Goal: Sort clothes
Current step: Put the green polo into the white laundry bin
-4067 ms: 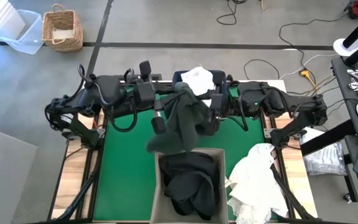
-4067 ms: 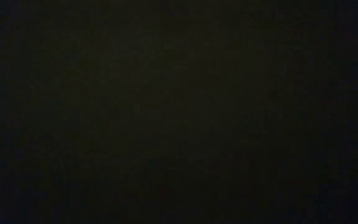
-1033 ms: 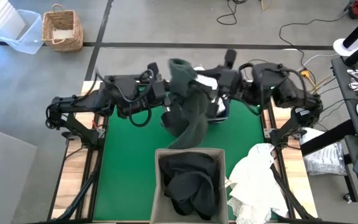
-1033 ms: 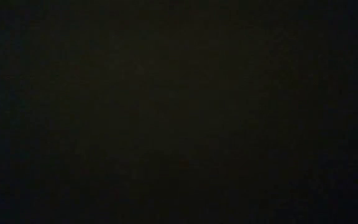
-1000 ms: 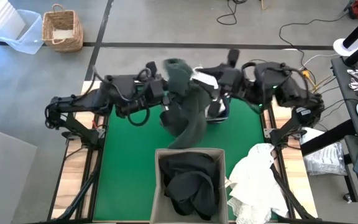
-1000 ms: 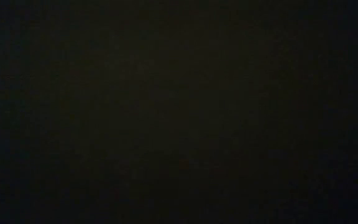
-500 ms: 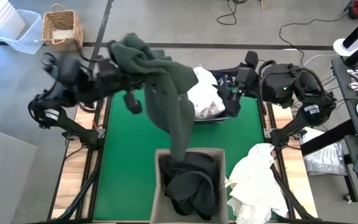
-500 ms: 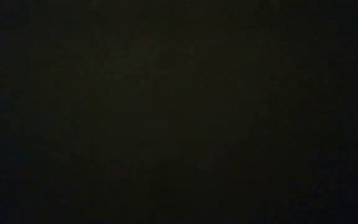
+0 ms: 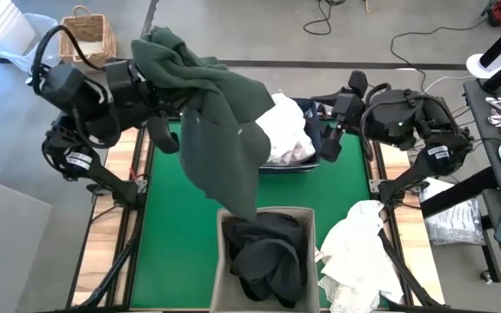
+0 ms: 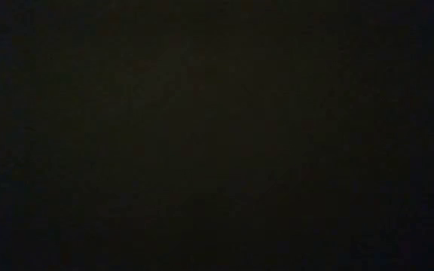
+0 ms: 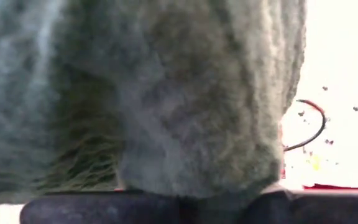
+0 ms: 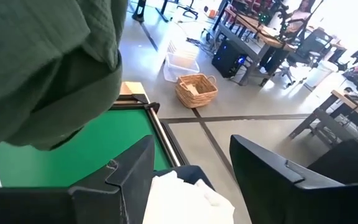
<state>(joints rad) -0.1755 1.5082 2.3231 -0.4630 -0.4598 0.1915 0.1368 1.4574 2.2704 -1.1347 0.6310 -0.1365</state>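
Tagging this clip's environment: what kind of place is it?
Likely a robotics lab or workshop, not a home. The right wrist view shows desks with computers and office chairs beyond the table. The high view shows cables across a concrete floor and a green mat on the bench under both arms.

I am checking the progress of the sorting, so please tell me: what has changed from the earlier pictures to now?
The left claw has lifted the dark green garment up and toward the table's left far corner, so it hangs stretched, its lower end by the beige bin. The right claw has drawn back to the right, open, uncovering the white clothes in the navy bin. The white pile and the bins stayed.
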